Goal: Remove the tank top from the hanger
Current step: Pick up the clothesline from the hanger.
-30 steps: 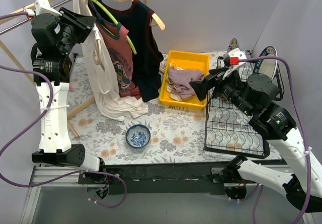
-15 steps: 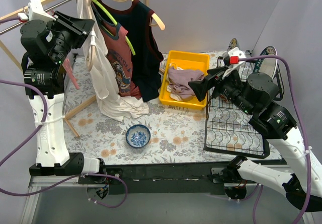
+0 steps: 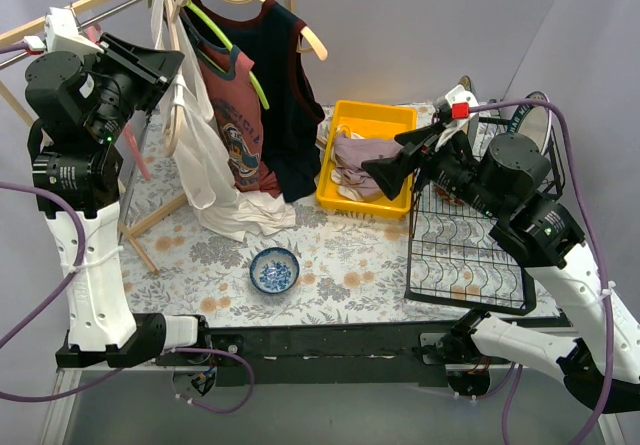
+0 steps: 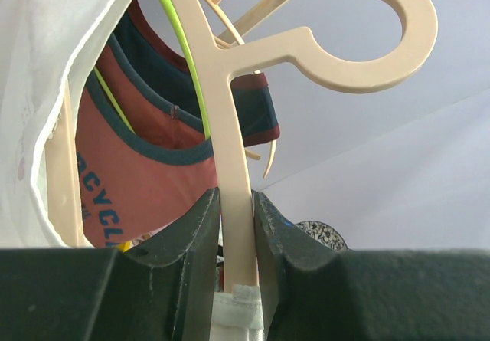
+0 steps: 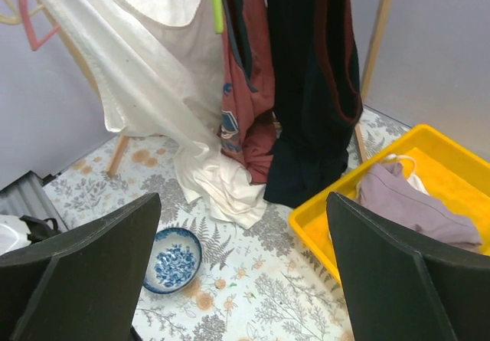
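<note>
The white tank top (image 3: 203,160) hangs on a cream hanger (image 4: 230,119), and its hem trails on the table. My left gripper (image 4: 236,203) is shut on the hanger's arm, just above the top's white strap (image 4: 239,310). In the left wrist view the hanger's hook (image 4: 383,42) has no rail inside it. From above, the left gripper (image 3: 165,65) is high up at the rack's left end. My right gripper (image 3: 385,172) is open and empty, hovering over the table in front of the yellow bin. The right wrist view shows the white top (image 5: 153,73) at the upper left.
A red tank top (image 3: 235,115) on a green hanger and a navy one (image 3: 285,85) hang from the rail (image 3: 100,0). A yellow bin (image 3: 380,115) holds a lilac cloth. A blue bowl (image 3: 274,269) lies on the table. A wire rack (image 3: 465,245) stands at the right.
My left arm has drawn back to the left, pulling the cream hanger and the white top's neck away from the other garments. The right gripper has crept left and up a little.
</note>
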`<state>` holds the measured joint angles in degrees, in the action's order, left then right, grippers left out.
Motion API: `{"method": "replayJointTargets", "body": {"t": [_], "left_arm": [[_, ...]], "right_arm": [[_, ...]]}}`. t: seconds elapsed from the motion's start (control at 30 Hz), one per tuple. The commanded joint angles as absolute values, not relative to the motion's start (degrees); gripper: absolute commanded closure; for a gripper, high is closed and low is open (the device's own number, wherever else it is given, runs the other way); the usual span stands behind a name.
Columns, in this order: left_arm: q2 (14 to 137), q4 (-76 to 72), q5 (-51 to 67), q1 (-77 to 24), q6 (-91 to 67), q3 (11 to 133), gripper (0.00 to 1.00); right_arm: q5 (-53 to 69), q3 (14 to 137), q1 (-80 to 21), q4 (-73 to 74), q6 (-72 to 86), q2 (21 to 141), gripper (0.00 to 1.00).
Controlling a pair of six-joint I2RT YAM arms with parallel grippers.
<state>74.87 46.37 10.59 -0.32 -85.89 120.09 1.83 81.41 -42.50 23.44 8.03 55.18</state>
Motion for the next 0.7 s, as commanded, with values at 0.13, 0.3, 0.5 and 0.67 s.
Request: {"method": "replayJointTargets", "body": {"t": [0.13,0.3,0.5,0.67], "left_arm": [[69.3,48.0,10.0,-0.1,-84.1,123.1,1.0],[68.6,49.6,10.1,-0.1,-83.9,124.6,1.0],[65.2,51.4,12.8,-0.1,-84.3,121.9,1.0],[61.7,53.5,12.7,-0.1,-84.1,120.6,1.0]], "right_arm": [[12.7,84.6,-43.1,12.5,10.3,57.4,0.04],[14.2,86.7,-43.9,10.7,12.0,60.5,0.05],[12.7,88.8,-46.7,8.7,12.3,63.4,0.06],[7.5,96.9,-48.9,13.3,9.1,68.8,0.05]]}}
